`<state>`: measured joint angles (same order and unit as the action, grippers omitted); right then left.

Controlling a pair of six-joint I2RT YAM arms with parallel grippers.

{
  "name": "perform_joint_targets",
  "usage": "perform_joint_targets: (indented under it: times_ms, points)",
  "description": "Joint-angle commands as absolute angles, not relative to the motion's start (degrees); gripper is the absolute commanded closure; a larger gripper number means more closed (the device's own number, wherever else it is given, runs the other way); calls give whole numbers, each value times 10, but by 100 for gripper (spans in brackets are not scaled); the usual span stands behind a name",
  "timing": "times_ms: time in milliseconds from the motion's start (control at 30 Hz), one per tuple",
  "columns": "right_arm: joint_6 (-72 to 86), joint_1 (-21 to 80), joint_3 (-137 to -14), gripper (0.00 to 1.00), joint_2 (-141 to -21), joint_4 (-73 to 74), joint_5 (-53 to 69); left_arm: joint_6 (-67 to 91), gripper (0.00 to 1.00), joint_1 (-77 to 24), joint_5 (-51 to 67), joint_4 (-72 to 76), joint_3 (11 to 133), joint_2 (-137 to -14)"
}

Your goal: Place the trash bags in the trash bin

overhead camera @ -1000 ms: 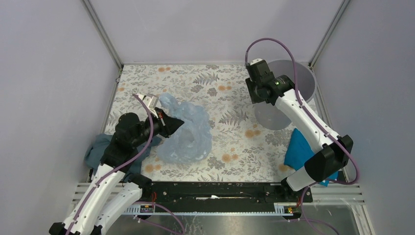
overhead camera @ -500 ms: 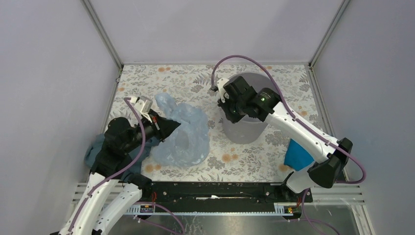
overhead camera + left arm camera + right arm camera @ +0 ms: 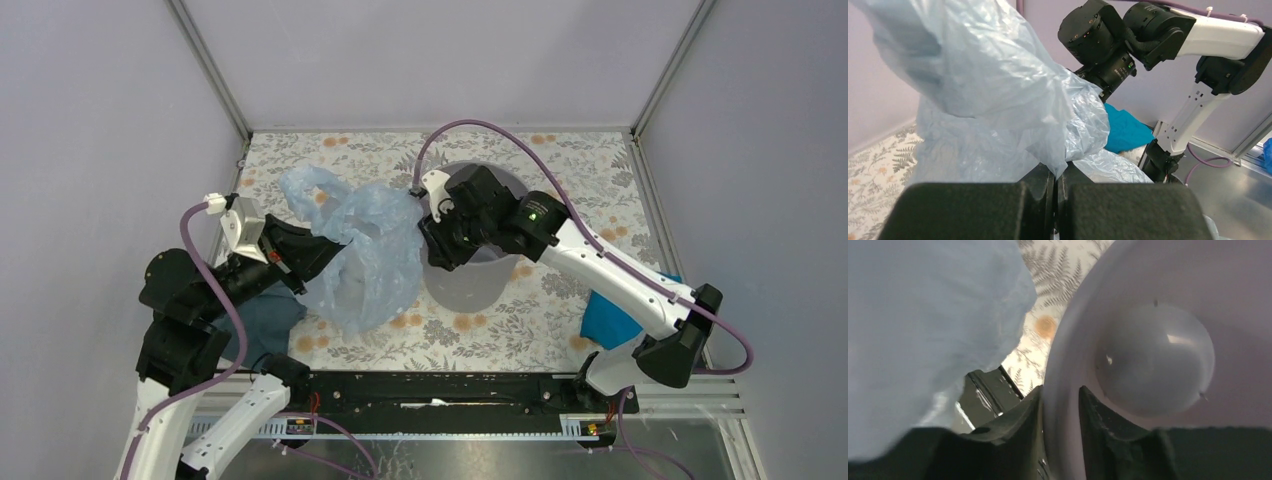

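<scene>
- Left pincer (image 3: 1055,182) closed, pinching the pale-blue trash bag (image 3: 365,255), which hangs over the worktop (image 3: 560,180).
- Right pincer (image 3: 1060,405) is partly open around the trash bin (image 3: 468,285) rim, mid-worktop.
- Bag just beside bin, perhaps touching.

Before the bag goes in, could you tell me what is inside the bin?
Inside the bin, only its bare floor and one finger of the right gripper show; the near wall is only partly hidden behind it.

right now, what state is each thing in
trash bag: lifted, hanging crumpled
trash bin: upright, empty
left gripper: shut on trash bag
right gripper: partly open around trash bin rim
dark cloth: lying crumpled
blue cloth: lying crumpled
</scene>
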<state>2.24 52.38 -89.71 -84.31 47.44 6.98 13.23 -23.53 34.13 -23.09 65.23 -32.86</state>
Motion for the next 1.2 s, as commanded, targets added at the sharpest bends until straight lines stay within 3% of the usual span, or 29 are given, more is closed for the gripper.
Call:
perform_joint_targets:
  times_ms: [0,167,333,400,600,767,867,1167]
  points:
    - [102,532,-916,52,-827,392,152,115,100,-236,363,-197,671,-332]
    - [114,533,-969,19,-804,429,33,145,100,-236,367,-156,680,-334]
    - [79,532,-989,2,-735,433,-42,163,100,-235,375,-120,684,-341]
    - [72,532,-999,0,-702,405,-10,167,100,-235,385,-105,686,-348]
    - [76,533,-939,0,-636,137,296,243,100,-236,461,-29,703,-392]
    - [50,532,-1011,0,-708,134,285,333,100,-235,540,90,699,-429]
    - [75,533,-1057,0,-753,139,350,373,100,-236,566,147,698,-448]
    - [130,533,-1036,0,-796,65,376,517,100,-236,602,339,671,-500]
